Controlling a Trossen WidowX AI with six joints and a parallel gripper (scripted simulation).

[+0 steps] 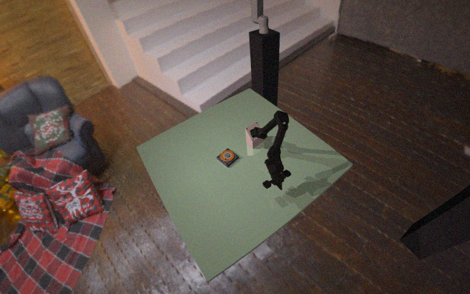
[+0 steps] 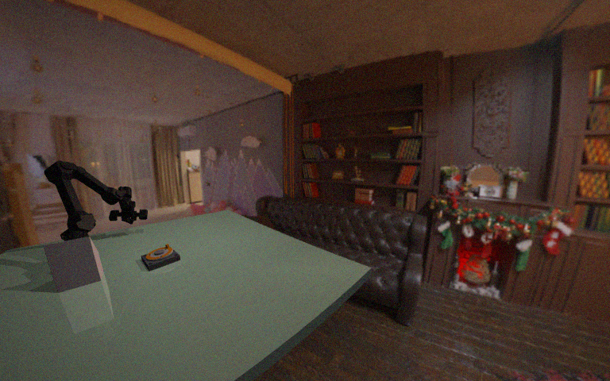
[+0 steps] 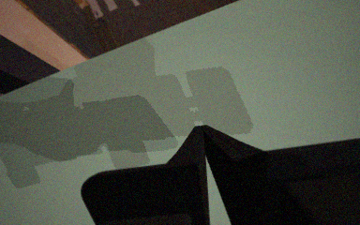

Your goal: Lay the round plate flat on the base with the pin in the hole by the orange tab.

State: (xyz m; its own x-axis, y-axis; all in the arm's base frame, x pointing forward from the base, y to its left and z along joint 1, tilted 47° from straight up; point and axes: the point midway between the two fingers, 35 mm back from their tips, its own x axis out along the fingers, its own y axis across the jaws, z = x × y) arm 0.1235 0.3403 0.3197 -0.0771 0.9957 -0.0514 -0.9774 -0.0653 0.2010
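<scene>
- Green desk [image 1: 215, 214] carries the plate [image 1: 227, 155], flat on its dark base [image 1: 223, 161] beside the robot's pedestal.
- Pincer [image 1: 278, 182]: clenched, empty, well apart from the plate.
- Good practice, likely: approach slowly, then nudge the orange tab [image 2: 167, 247] round with the closed tips.

Landmark = green table top [image 1: 215, 222]. Pale block [image 1: 254, 138] sits on it toward the staircase side. White stairs [image 1: 194, 45] beyond that corner, black pillar [image 1: 264, 65] right at the edge. Blue armchair [image 1: 41, 117] with patterned cushion off the left side, red plaid blanket [image 1: 44, 235] below it. In the exterior view: dark leather sofa [image 2: 360, 238] along the far edge, bookshelf [image 2: 360, 152] behind, fireplace with stockings [image 2: 481, 264] to its right.
</scene>
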